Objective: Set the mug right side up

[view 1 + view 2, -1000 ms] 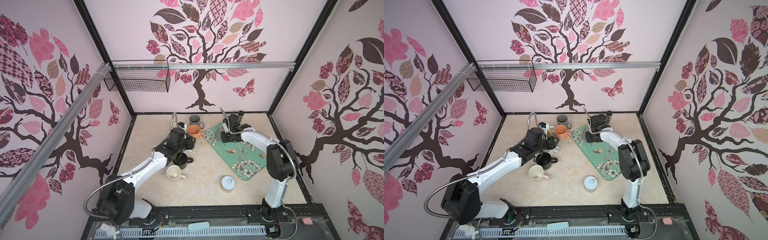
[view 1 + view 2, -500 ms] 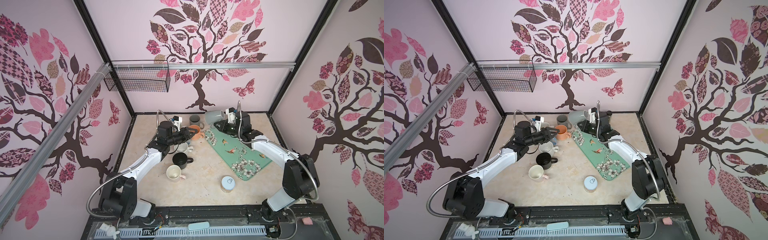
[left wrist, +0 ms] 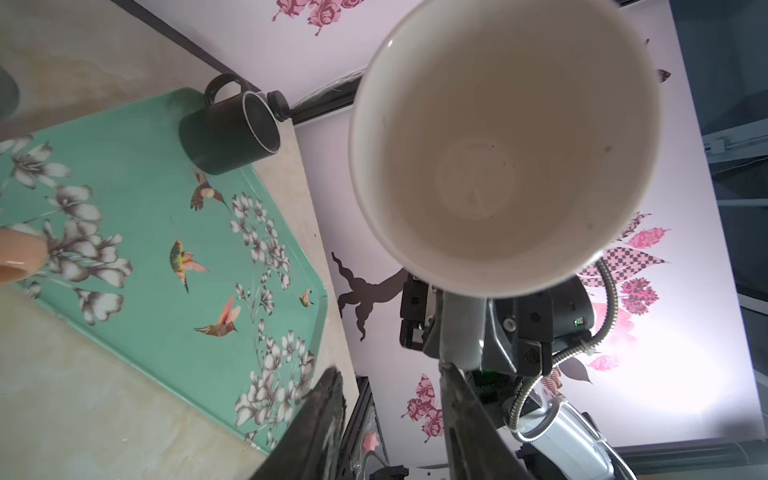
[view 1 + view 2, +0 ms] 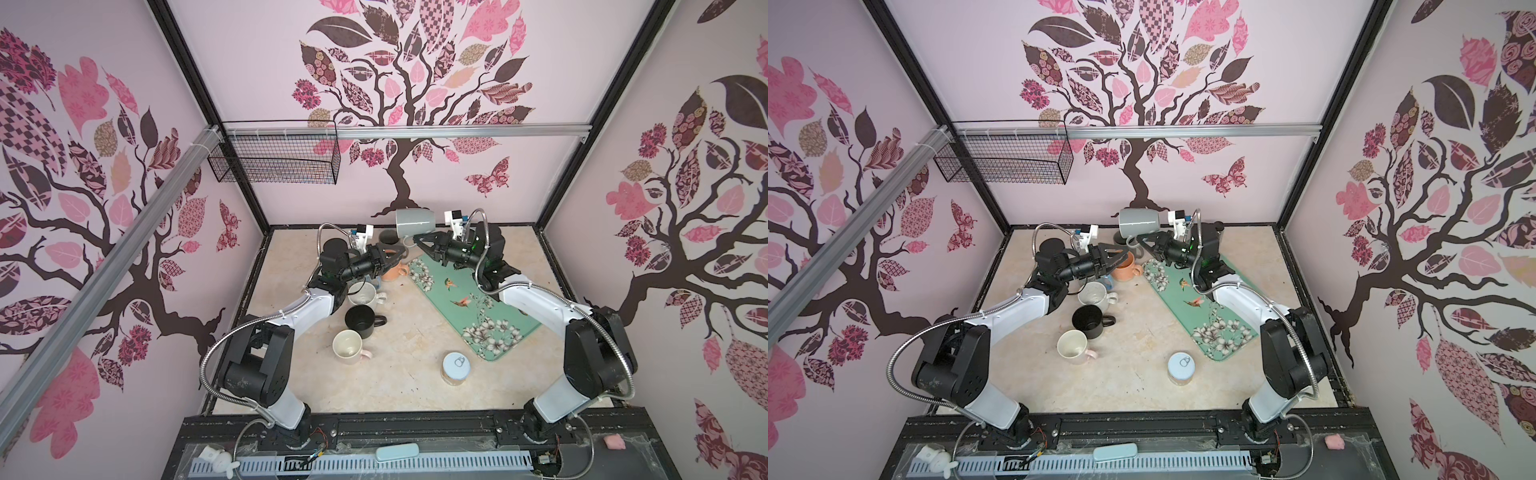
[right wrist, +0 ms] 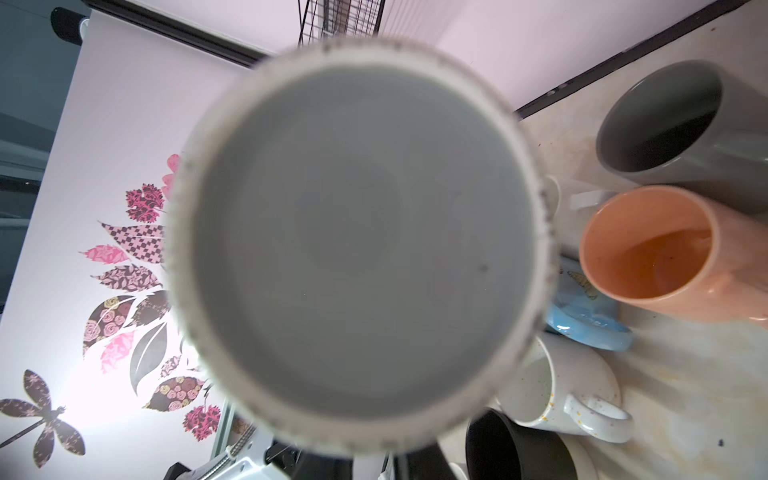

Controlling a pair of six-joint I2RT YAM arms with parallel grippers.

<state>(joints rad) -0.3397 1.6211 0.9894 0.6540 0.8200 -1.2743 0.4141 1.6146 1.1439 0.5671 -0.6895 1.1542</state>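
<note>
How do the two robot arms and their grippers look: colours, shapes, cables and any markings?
The left arm and the right arm have white shells between bulky black joints. A ribbed silver hose loops beside each. The left gripper and the right gripper are black with long tapering fingers, each topped by a small white camera mount. A green light glows on the right wrist.

Mug cluster (image 4: pixel 360 319) blocks left-centre, tray (image 4: pixel 478 316) mostly bare, tin (image 4: pixel 455 368) alone near front, open tabletop (image 4: pixel 415 386) between them

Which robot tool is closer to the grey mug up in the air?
Right. The right tool is shut on the handle of the grey mug, holding it in the air. The left tool is open, close beside it and a little lower.
</note>
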